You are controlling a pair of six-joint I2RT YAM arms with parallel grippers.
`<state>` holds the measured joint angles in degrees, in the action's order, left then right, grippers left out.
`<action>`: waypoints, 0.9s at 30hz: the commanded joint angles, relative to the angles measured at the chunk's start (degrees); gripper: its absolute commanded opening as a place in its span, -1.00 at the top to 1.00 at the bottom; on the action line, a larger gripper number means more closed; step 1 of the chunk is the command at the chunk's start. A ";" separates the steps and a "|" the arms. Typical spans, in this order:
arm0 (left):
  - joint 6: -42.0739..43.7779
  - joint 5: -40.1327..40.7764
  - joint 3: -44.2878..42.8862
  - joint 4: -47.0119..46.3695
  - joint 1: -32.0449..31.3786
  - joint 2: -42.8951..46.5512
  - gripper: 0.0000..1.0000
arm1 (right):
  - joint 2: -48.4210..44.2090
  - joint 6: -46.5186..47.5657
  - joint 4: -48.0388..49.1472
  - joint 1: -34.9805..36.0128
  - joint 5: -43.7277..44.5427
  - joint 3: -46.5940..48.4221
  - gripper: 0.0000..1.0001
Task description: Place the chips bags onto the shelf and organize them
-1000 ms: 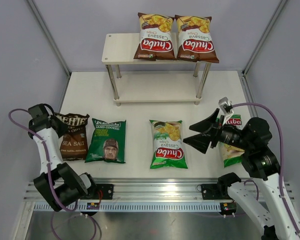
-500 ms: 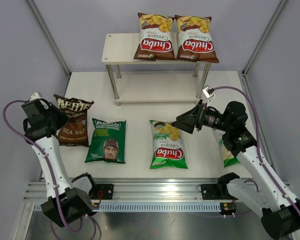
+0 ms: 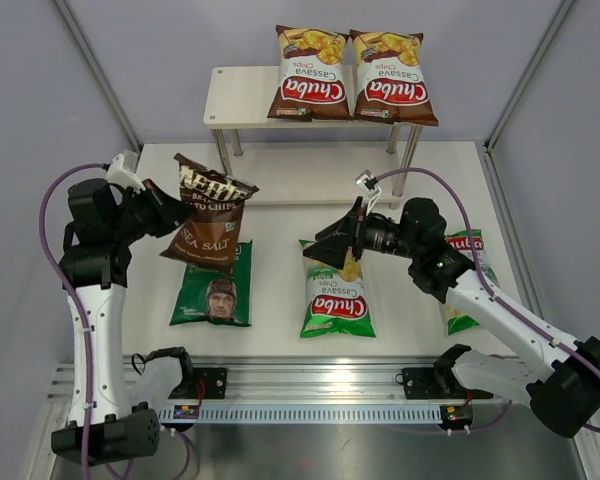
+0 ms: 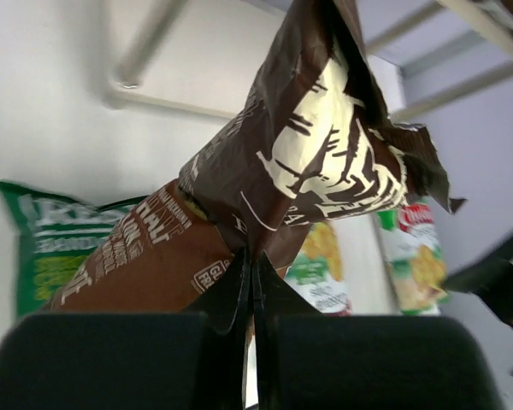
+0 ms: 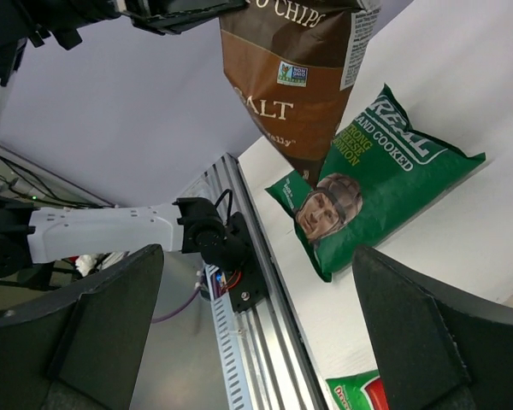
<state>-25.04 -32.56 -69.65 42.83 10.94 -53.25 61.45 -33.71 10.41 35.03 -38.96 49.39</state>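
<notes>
Kettle bag held in the air by the left arm; right jaws kept wide apart.

The dark brown Kettle bag (image 3: 208, 215) is clamped at its edge by the left gripper (image 3: 170, 215) and hangs above the green bag with a man's face (image 3: 213, 283). The right gripper (image 3: 330, 243) is seen spread open and empty over a green Chuba bag (image 3: 336, 292). The second green Chuba bag (image 3: 467, 290) is partly covered by that arm. Two brown-red Chuba bags (image 3: 310, 75) are placed on the upper board of the shelf (image 3: 238, 97).

Shelf (image 3: 240, 97): 2 brown-red Chuba bags (image 3: 311, 85) side by side on top tier, R part. Kettle bag (image 3: 208, 215) up in air, tilted. Face bag (image 3: 214, 285) & green Chuba (image 3: 337, 295) flat on table; 2nd green Chuba (image 3: 468, 244) far R, partly hidden.
</notes>
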 commanded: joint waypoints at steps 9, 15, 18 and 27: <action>-21.45 -10.25 7.15 -27.42 -18.57 4.12 1.00 | 3.23 6.38 12.43 9.53 17.69 -0.08 -0.99; -26.64 -3.93 9.53 -34.20 -26.84 5.62 1.00 | 1.32 4.80 14.72 10.06 26.54 -3.06 -0.99; -26.82 -1.73 9.44 -34.83 -28.95 6.41 1.00 | -2.54 4.71 15.77 9.97 30.77 -6.57 -0.99; -30.86 -1.81 9.18 -41.42 -33.26 6.94 1.00 | -4.50 4.36 17.07 10.06 20.11 -7.82 -0.99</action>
<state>-52.86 -34.94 -59.48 10.48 -20.67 -47.59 56.21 -29.36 22.52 44.62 -12.36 40.23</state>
